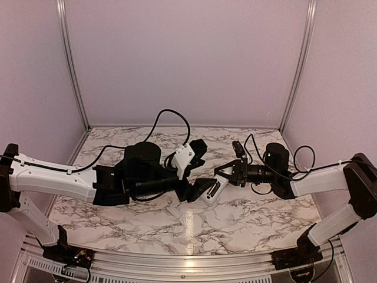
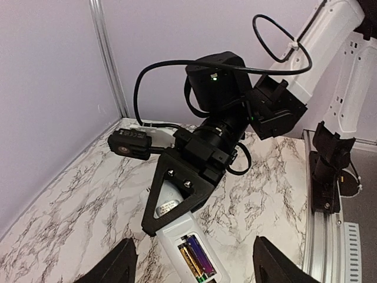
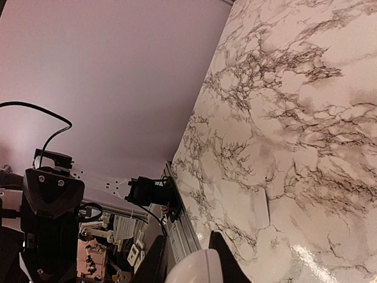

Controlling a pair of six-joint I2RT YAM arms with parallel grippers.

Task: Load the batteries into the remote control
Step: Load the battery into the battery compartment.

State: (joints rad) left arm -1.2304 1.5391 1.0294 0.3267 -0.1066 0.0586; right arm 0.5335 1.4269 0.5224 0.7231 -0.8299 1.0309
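The marble table (image 1: 118, 218) fills the floor of the lilac-walled booth. In the overhead view the left arm (image 1: 59, 177) reaches in from 9 o'clock and the right arm (image 1: 321, 180) from 3 o'clock. They meet just off the table's centre, toward 4 o'clock.

The left gripper (image 1: 200, 188) is released, its two fingers (image 2: 118, 265) standing wide apart on either side of the remote control without touching it. The right gripper (image 2: 174, 200) is clenched on the remote control (image 2: 171, 236), holding it by one end with the open battery bay facing up.

A white flat piece (image 3: 261, 209) lies alone on the marble, near the remote at about 7 o'clock.

The batteries (image 2: 194, 259), two of them, lie side by side inside the bay.
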